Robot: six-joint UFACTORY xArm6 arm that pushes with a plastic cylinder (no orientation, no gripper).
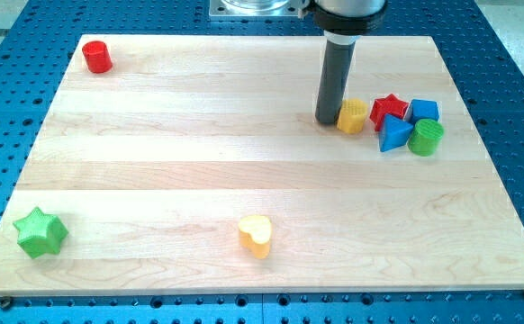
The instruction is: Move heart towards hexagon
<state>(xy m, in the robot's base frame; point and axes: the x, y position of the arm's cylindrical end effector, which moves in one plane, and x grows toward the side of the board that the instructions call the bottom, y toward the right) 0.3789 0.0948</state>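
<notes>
Sitting near the worktop's bottom edge, the yellow heart is lying down-left of the yellow hexagon, where my tip, a plain rod end effector with nothing to spread or pinch, is touching the hexagon's left side.

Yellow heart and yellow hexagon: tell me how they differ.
The yellow heart lies alone near the view's bottom; the yellow hexagon sits at the view's upper right beside a block cluster. My tip is right beside the hexagon, far from the heart. The heart looks paler. Both are yellow.
</notes>
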